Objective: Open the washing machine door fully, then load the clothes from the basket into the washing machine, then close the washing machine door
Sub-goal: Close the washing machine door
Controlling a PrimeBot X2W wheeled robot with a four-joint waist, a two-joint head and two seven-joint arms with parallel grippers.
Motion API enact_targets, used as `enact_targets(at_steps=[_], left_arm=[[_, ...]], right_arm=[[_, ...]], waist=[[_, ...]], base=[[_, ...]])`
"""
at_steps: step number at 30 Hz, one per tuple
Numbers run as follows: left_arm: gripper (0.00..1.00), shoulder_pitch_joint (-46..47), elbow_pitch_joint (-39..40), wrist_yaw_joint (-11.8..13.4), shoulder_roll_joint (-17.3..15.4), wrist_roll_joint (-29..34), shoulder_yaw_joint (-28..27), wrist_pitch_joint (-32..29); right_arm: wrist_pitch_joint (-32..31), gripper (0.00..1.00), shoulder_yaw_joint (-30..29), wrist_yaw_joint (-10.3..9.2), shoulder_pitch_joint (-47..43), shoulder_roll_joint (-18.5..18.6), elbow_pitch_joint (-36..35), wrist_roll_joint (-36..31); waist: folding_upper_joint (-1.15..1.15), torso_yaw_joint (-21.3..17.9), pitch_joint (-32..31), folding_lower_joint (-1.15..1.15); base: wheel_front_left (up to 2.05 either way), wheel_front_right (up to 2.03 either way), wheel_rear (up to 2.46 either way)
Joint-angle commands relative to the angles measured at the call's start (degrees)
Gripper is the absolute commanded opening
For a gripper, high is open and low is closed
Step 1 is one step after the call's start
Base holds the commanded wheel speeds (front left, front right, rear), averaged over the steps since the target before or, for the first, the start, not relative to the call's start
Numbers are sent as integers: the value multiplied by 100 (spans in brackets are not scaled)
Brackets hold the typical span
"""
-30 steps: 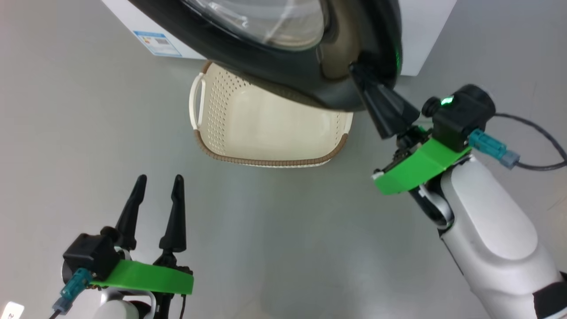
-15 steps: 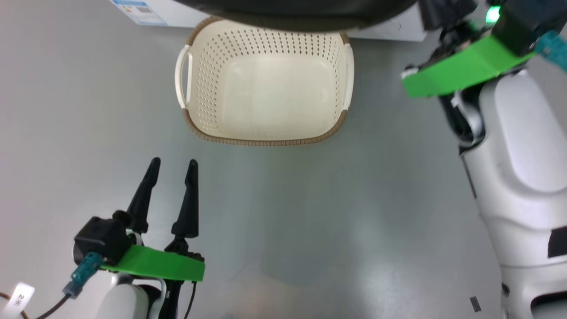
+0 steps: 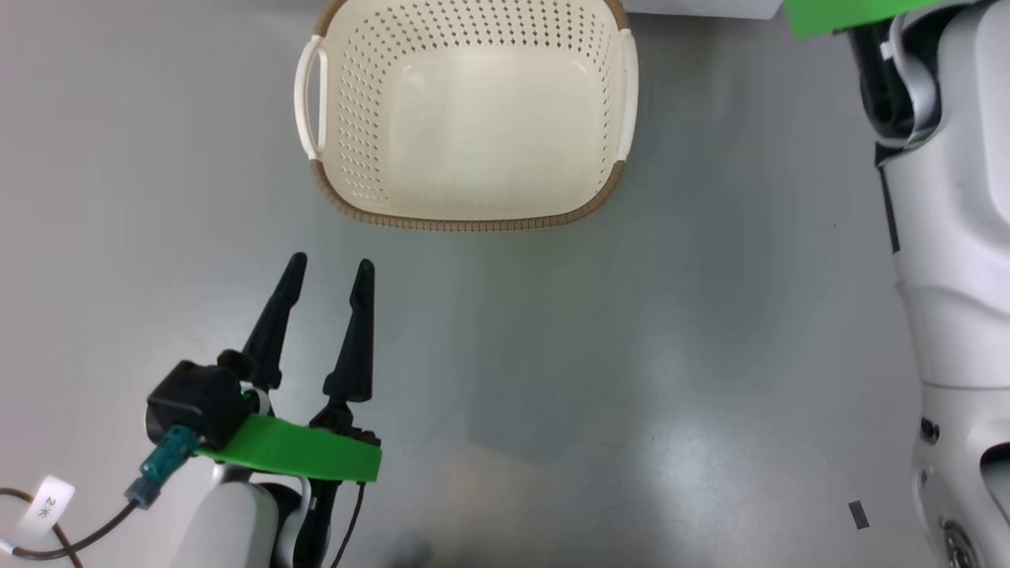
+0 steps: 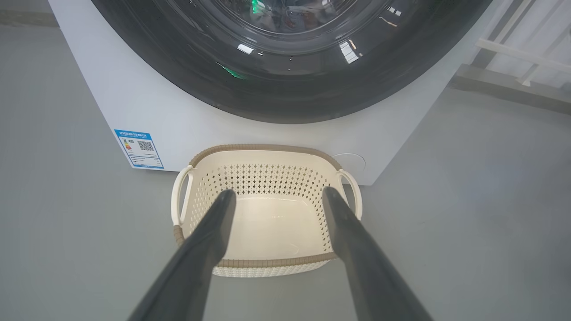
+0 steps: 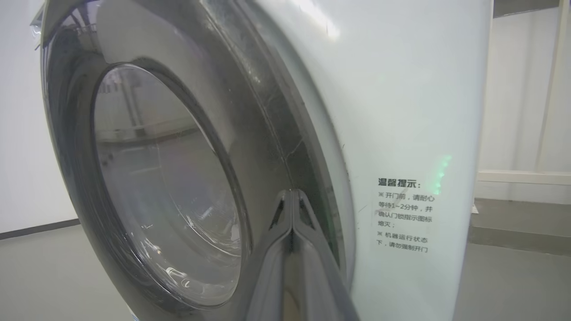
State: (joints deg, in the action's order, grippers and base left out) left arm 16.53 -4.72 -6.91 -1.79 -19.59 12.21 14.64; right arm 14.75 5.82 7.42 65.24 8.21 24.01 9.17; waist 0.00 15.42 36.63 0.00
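Head view is looking straight down at the basket point(image 3: 473, 225), which is sitting on the grey floor point(image 3: 631, 355) near the top edge of the shot. The basket is lying empty, with its bare cream bottom and perforated walls showing all the way round, brown rim up and a white handle on each side.

The left gripper point(image 3: 331, 260) is hovering low on the left, a little apart from the basket's near rim. Its fingers are standing wide apart and gripping nothing. There's a narrow strip of open floor lying between it and the basket, and more running off to the right, up to the pale right forearm point(image 3: 955, 237) along that edge.

In the left wrist view the basket is sitting just in front of the washing machine point(image 4: 134, 102), directly under the washing machine door point(image 4: 285, 89). Its far rim is sitting close to the white front, between the blue label point(image 4: 138, 149) and the round flap point(image 4: 350, 161). The door's glossy black rim is looking flush against the front from here.

The right wrist view is showing the right gripper point(image 5: 291, 191) with its fingers pressed tight together, holding nothing. The tips are sitting at the outer edge of the door's black rim, right where it's meeting the white panel beside the text sticker point(image 5: 403, 214). I can't tell if they're actually touching it.
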Motion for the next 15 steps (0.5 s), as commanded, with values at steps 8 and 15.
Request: enact_targets(at_steps=[8,15], left_arm=[[100,9,45,-28,-109,-93,-180,36],[100,42,31,-34,-109,-128,-182,36]], right_arm=[[25,0,-16,7,413,-90,125,-75],[25,0,155,7,398,-125,137,-25]], waist=[[0,-8,58,0],[0,-61,17,0]], base=[[0,0,0],[0,0,0]])
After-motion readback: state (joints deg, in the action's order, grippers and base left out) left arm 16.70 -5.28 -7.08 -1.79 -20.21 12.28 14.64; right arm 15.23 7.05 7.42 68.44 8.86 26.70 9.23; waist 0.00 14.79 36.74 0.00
